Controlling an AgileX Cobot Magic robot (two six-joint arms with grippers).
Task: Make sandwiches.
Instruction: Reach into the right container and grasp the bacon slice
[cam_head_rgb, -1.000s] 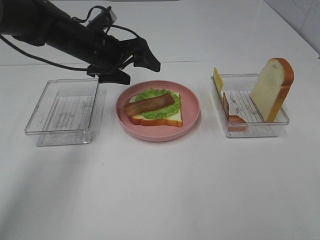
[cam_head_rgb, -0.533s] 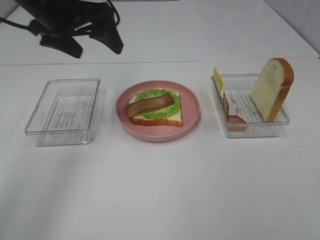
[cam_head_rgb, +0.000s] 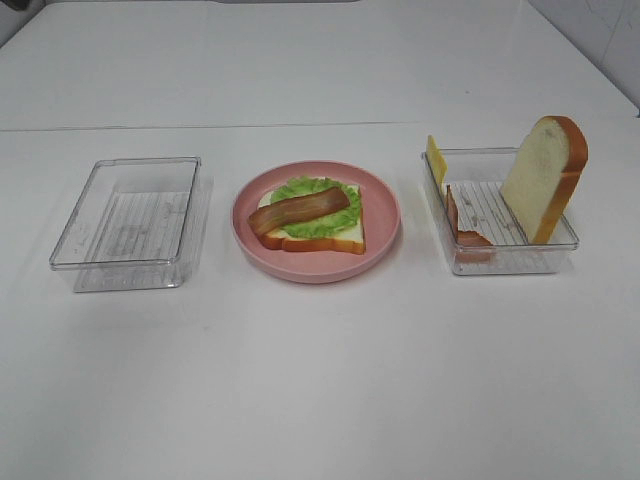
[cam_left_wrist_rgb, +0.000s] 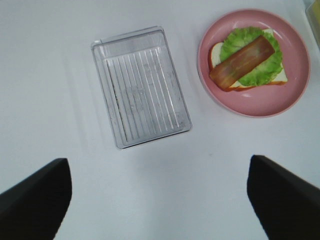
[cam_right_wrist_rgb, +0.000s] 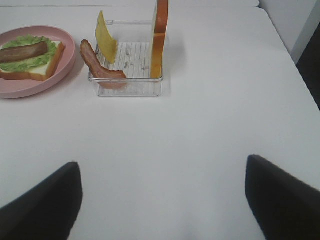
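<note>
**Counter (cam_head_rgb: 320, 380) layout, high cam:** three containers sit in one row, L to R, none touching.

1. **L tray (cam_head_rgb: 125, 275).** Clear plastic, rectangular, to the L of the plate. You see its ribbed floor through the walls.
2. **Pink plate (cam_head_rgb: 383, 212).** Round, at the ctr of the row, between the two trays. It holds the part-built sandwich (cam_head_rgb: 310, 215):
   - base bread slice (cam_head_rgb: 345, 238) lies flat on the plate
   - lettuce (cam_head_rgb: 335, 222) lies on that slice
   - bacon strip (cam_head_rgb: 300, 210) runs diagonally across the lettuce
3. **R tray (cam_head_rgb: 505, 260).** Clear plastic, rectangular, to the R of the plate. Contents:
   - upright bread slice (cam_head_rgb: 540, 180) stands on edge at the R side, its top well above the rim
   - cheese square (cam_head_rgb: 436, 158) is propped at the far L corner and pokes above the rim
   - second bacon strip (cam_head_rgb: 465, 232) leans on the L wall, lower end at the front

**Claws, wrist cams:**
- L claw (cam_left_wrist_rgb: 157, 160) is released, w/ fingers spread wide and nothing between them. It hangs above the counter; the L tray and plate are in its view.
- R claw (cam_right_wrist_rgb: 162, 161) is released, w/ fingers spread wide and nothing between them. It hangs over bare counter, w/ the R tray ahead.
</note>
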